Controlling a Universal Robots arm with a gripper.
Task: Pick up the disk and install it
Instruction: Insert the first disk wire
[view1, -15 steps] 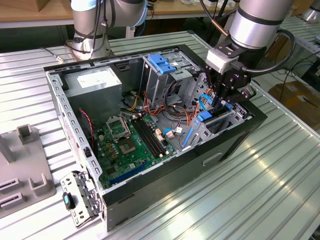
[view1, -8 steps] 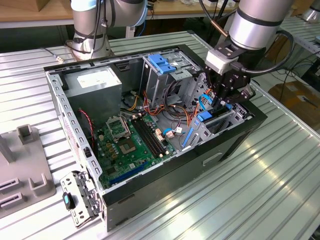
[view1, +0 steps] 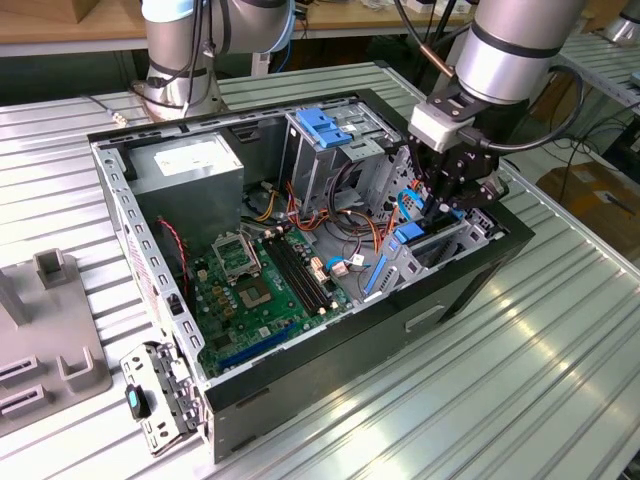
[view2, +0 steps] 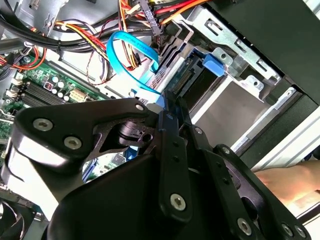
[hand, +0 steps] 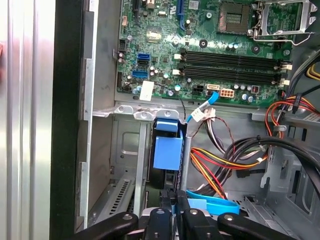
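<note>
The disk (hand: 167, 150) is held on edge, part-way into the metal drive bay (hand: 125, 160) at the exterior view's right end of the case (view1: 330, 370), its blue frame pinched between the nearly closed fingers of the tool (hand: 174, 201). If pushed askew, it could be jammed against the bay walls, and the blue cable (hand: 215, 205) just beside could be trapped.

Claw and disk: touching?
Touching. In the first wrist view the claw pinches the disk by its blue frame edge, a finger on each side, no gap.
</note>
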